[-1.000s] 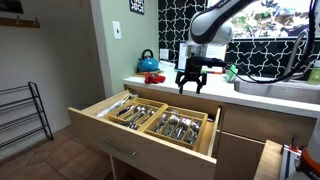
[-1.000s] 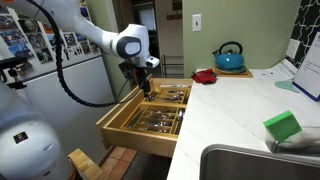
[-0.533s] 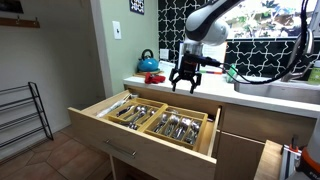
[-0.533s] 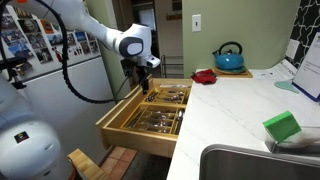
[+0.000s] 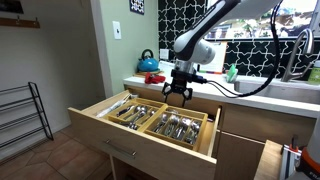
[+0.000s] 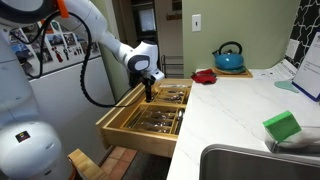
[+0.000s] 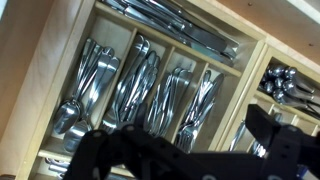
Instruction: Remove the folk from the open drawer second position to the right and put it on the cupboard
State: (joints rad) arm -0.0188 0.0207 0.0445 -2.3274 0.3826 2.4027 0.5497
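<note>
The wooden drawer stands pulled out under the white countertop. Its dividers hold several rows of steel cutlery. In the wrist view the forks lie in a narrow compartment right of the middle, tines toward the bottom of the picture, with more cutlery in the compartments to the left. My gripper is open and empty. It hangs just above the drawer's back part, fingers pointing down, touching nothing.
A blue kettle and a red object sit at the far end of the counter. A green sponge lies by the sink. A wire rack stands on the floor.
My gripper has come down from counter height toward the drawer and shifted over the cutlery compartments. It stays open and empty. The cutlery has not moved.
</note>
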